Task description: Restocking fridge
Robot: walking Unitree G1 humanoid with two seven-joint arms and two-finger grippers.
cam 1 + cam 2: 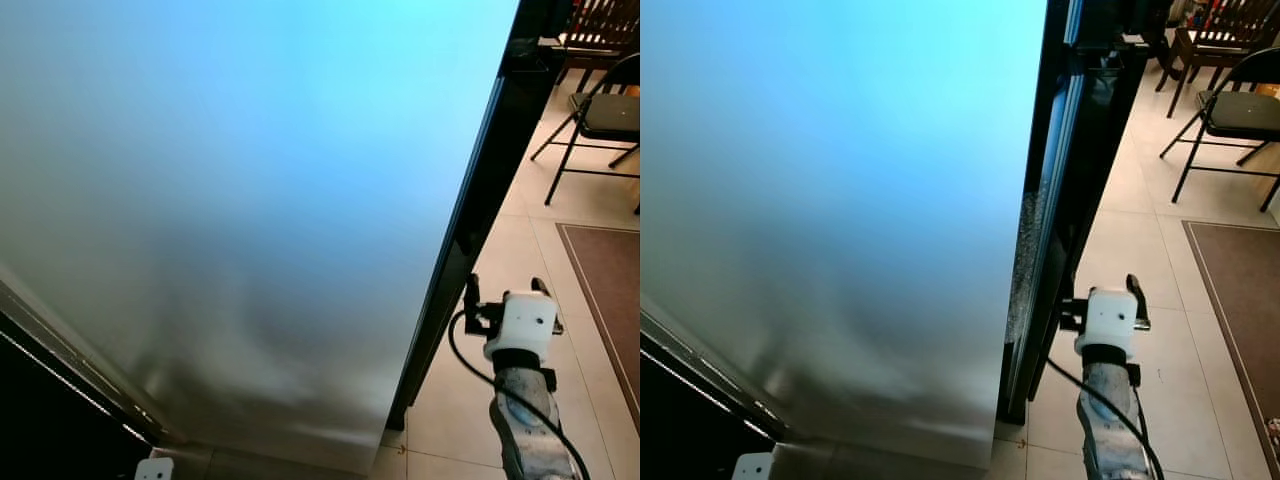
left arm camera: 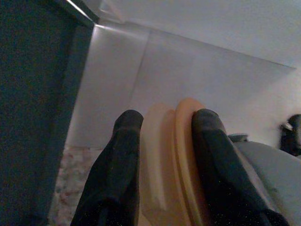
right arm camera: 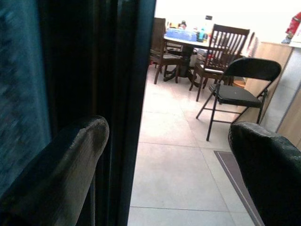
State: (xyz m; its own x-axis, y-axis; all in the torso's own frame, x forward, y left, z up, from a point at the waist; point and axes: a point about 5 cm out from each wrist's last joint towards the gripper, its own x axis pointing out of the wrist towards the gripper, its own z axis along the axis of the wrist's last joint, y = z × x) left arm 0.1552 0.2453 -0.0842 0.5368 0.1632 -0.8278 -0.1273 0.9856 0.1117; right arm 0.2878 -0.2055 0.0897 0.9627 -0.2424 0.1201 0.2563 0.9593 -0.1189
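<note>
The fridge door (image 1: pixel 250 200), a broad brushed-steel panel, stands right before the robot, its dark edge (image 1: pixel 1065 190) running down to the tiled floor (image 1: pixel 1140 250). The left gripper (image 2: pixel 164 136) is clamped on a flat pale-orange item (image 2: pixel 171 155) pinched between its two black fingers (image 2: pixel 117 165), close against the steel. The right gripper (image 3: pixel 169 155) hangs wide open with nothing in it, just beside the door's edge, facing a black folding chair (image 3: pixel 237 92) and a dining table (image 3: pixel 188 37) well beyond.

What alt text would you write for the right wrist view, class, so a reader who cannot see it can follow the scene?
The right gripper, its two black fingers spread wide open, hangs beside the dark edge of the fridge door. Beyond it lie pale floor tiles, a black folding chair and a dining table with wooden chairs.
</note>
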